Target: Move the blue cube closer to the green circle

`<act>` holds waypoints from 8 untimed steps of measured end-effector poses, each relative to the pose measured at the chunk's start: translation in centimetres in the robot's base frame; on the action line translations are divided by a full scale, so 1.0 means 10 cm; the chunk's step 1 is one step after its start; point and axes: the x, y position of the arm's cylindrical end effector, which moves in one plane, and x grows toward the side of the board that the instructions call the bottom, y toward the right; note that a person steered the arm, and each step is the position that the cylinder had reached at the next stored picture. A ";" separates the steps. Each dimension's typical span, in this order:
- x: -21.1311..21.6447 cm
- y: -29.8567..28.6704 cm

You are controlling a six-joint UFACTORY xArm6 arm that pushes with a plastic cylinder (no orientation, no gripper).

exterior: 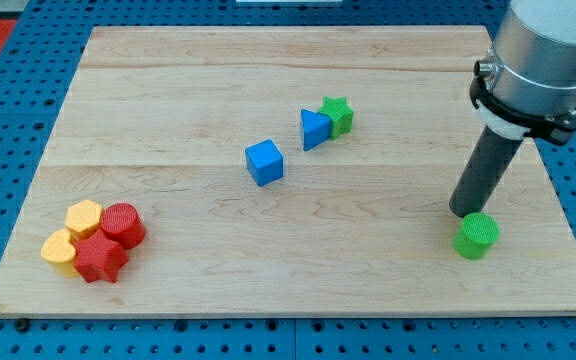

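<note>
The blue cube (264,162) sits near the middle of the wooden board (168,90). The green circle (477,235), a short cylinder, sits at the view's lower right. My tip (461,212) rests on the board right behind the green circle, at its upper left edge, touching or almost touching it. The tip is far to the right of the blue cube.
A blue triangle (314,129) and a green star (337,115) sit touching each other up and right of the blue cube. At the lower left is a cluster: a yellow hexagon (83,216), a yellow block (58,250), a red cylinder (122,224), a red star (100,259).
</note>
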 end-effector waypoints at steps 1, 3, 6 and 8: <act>0.01 0.00; 0.15 -0.83; -0.17 -2.85; -0.99 -2.79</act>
